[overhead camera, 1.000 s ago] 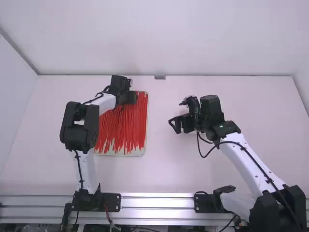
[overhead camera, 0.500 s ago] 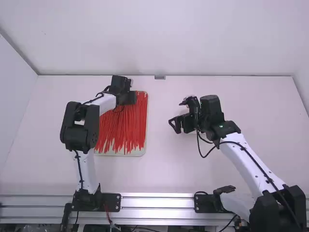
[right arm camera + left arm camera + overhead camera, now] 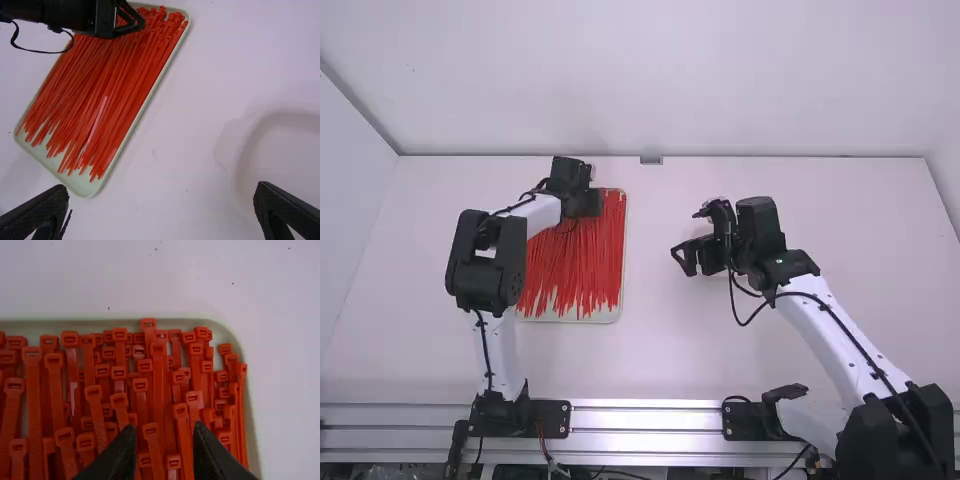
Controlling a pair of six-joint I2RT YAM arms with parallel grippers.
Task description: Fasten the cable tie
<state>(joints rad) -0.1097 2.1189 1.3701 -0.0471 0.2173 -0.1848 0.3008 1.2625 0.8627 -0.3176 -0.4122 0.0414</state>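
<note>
Black and open, the left gripper (image 3: 164, 432) has its two tips down among the square heads of the orange-red cable ties (image 3: 100, 385). A few ties lie between the tips, and nothing is pinched yet. The ties are heaped side by side in a pale tray (image 3: 227, 335) with their heads toward the far end. The tray lies on the left half of the white table (image 3: 800, 190), and this gripper is at the tray's far right corner.

The right gripper (image 3: 700, 252) is also open, its fingers wide apart and holding nothing. It hangs over bare table to the right of the tray, well apart from the ties.

I judge that the step in hand is the first one, picking a single tie from the heap. The next move calls for closing on one tie only, which is difficult because the heads are crowded and overlap. After lifting it free, the right gripper should take the tail and thread it through the head.
</note>
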